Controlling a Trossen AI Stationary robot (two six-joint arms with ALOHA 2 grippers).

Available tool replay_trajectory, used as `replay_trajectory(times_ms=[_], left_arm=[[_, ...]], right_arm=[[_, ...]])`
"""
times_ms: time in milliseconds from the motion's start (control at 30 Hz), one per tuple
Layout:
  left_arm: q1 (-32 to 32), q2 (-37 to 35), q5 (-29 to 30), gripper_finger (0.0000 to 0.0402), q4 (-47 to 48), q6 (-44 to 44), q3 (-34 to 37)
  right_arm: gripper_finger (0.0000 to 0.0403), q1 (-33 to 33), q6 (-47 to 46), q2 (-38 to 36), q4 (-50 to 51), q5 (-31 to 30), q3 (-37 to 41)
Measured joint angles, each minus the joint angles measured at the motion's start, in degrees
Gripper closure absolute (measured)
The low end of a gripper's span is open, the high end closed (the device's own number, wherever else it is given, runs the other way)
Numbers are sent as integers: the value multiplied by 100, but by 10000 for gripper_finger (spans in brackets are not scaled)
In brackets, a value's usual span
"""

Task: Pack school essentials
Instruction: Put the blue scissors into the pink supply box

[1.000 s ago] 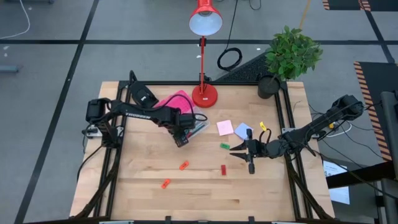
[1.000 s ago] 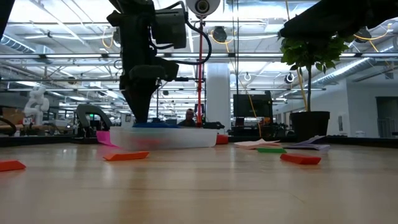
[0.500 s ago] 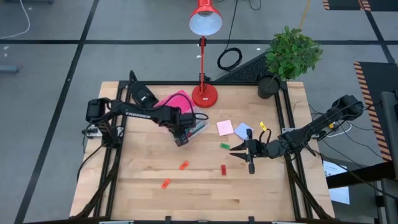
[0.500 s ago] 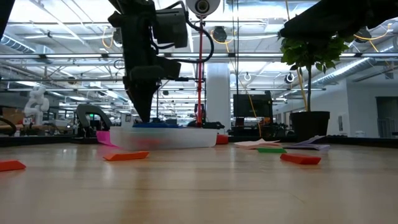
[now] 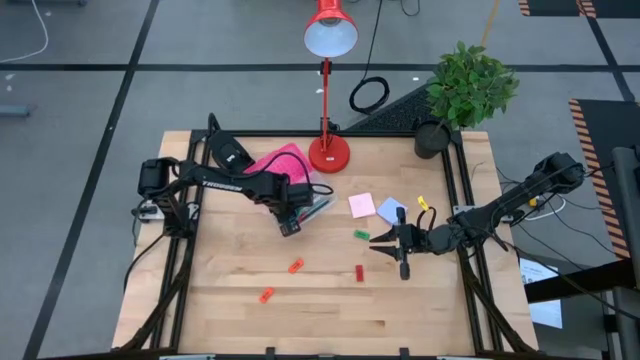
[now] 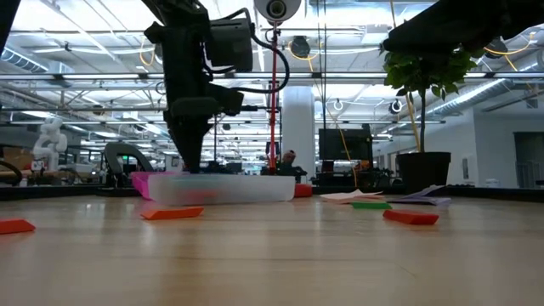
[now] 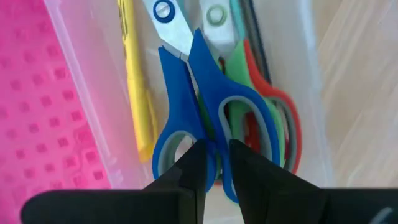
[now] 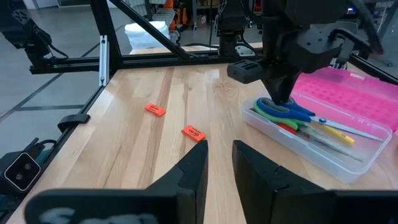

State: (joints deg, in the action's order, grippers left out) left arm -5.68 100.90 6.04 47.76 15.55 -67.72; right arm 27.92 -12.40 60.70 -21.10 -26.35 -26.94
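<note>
Left wrist view puts your left tool (image 7: 211,163), fingers nearly together, at the handle loops of the blue-handled scissors (image 7: 186,93) lying lengthwise in the clear plastic box (image 5: 312,207). Your right tool (image 5: 392,243), slightly parted, waits nearer the small green eraser (image 5: 361,234).

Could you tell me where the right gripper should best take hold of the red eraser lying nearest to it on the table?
Probably across its two long sides, coming straight down from above. The red eraser is a small flat bar lying on the bare wooden table, clear of the green eraser, so the right gripper has room on both sides.
</note>
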Motion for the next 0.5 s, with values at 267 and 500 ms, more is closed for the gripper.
replay_trajectory(times_ms=[267, 500], left_arm=[[24, -6, -246, 337, 257, 268, 2], [134, -13, -363, 337, 313, 288, 2]], right_arm=[[337, 0, 0, -1, 4, 100, 0], [337, -2, 0, 0, 2, 99, 0]])
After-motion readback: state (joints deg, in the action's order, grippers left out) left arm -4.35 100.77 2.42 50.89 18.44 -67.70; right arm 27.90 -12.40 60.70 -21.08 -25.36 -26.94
